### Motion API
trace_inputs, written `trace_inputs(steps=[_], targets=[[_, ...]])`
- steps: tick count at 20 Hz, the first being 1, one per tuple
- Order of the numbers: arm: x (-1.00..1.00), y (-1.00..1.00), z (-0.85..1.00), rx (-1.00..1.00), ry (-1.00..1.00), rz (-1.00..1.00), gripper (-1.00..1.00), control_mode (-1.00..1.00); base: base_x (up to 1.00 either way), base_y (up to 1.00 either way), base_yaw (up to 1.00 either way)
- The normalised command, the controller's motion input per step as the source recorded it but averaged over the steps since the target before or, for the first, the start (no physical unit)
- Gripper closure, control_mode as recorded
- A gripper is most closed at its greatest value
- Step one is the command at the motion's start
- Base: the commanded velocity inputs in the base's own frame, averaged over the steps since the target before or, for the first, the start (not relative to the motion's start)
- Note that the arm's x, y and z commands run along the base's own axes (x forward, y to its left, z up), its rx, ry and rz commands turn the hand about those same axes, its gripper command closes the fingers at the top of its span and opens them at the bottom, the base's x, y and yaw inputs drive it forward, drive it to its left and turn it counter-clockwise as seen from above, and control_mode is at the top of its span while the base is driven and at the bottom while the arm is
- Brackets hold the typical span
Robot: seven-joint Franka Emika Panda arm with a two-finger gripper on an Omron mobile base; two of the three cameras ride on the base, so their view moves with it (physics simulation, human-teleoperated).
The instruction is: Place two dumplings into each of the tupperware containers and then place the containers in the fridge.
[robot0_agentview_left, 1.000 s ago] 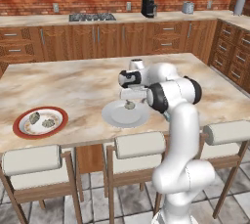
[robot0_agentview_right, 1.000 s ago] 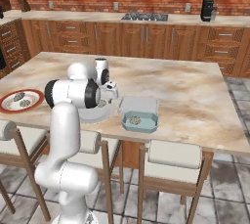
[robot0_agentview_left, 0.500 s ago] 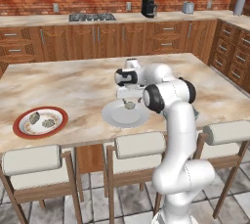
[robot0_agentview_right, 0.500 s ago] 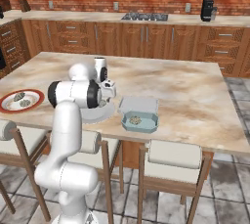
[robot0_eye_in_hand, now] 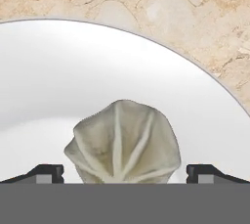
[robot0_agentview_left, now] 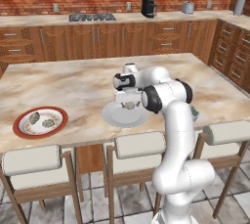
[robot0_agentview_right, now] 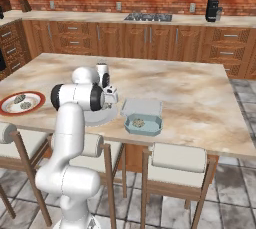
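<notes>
My gripper [robot0_eye_in_hand: 124,175] is open just above the round pale grey plate [robot0_eye_in_hand: 73,71], its tips on either side of a pleated beige dumpling [robot0_eye_in_hand: 122,142] without pressing it. From the base, the gripper [robot0_agentview_left: 125,97] hangs over that dumpling [robot0_agentview_left: 129,104]. Two more dumplings [robot0_agentview_left: 34,118] lie on the red-rimmed plate [robot0_agentview_left: 19,130]. The teal tupperware container [robot0_agentview_right: 150,131] holds one dumpling [robot0_agentview_right: 138,121]. Right behind it is its own open, pale whitish lid [robot0_agentview_right: 142,106]. The fridge is out of view.
All of this lies on a marble island [robot0_agentview_left: 73,81]. Stools [robot0_agentview_left: 139,145] line its near edge. Wooden cabinets, a cooktop [robot0_agentview_left: 92,16] and a black coffee maker [robot0_agentview_left: 148,7] stand along the back wall.
The hand has come down a little closer to the dumpling on the grey plate. The jaws have stayed wide and nothing else has moved.
</notes>
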Motion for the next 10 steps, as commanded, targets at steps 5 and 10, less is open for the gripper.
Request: trace_inputs(steps=[5,10], targets=[[0.13,0.07,-0.18,0.0,0.0,0.0,-1.0,-1.0,0.0,0.0,0.0],[0.02,0.0,-0.12,0.0,0.0,0.0,-1.0,-1.0,0.0,0.0,0.0]])
